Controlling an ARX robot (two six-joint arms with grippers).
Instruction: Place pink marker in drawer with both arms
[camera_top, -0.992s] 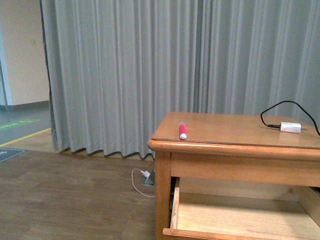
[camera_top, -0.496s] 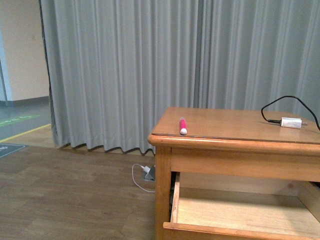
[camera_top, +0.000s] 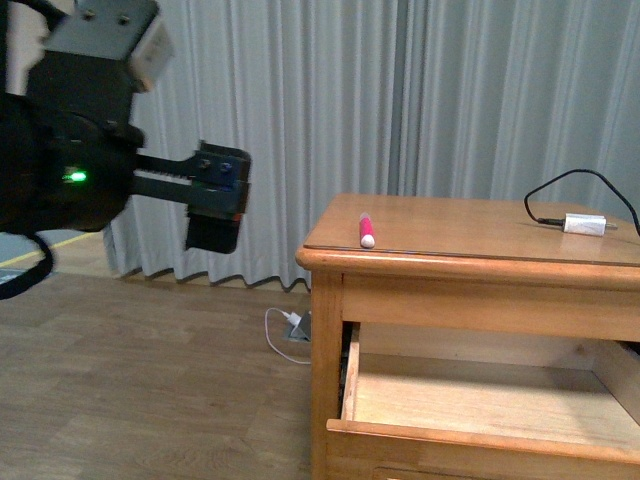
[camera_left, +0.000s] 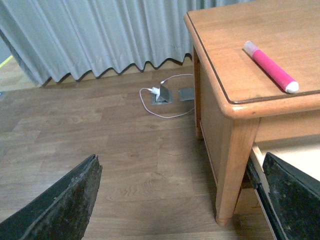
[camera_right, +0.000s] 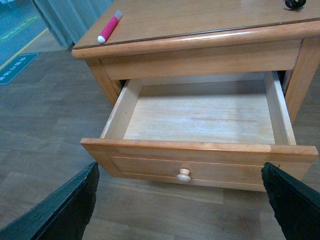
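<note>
**Drawer open, marker not yet grasped**

Drawer (camera_right: 200, 165) stands pulled out, nothing inside. R arm faces it, fingers (camera_right: 60, 212) spread wide, jaws empty. L arm (camera_top: 80, 150) hangs off the desk's (camera_top: 470, 245) left side, jaws also wide apart w/ nothing held. Pink marker (camera_top: 366, 231) lies by the desk's front-left corner. Step: reach for marker. Next, prob.: L arm crosses to the corner and sets its jaws across the barrel.

The drawer (camera_right: 150, 162) is honey wood, its floor paler and matt; the cabinet top (camera_top: 470, 240) shines, perhaps glass-covered. The pink marker (camera_left: 270, 66) looks smooth plastic. The curtain (camera_top: 330, 120) is matt cloth.
</note>
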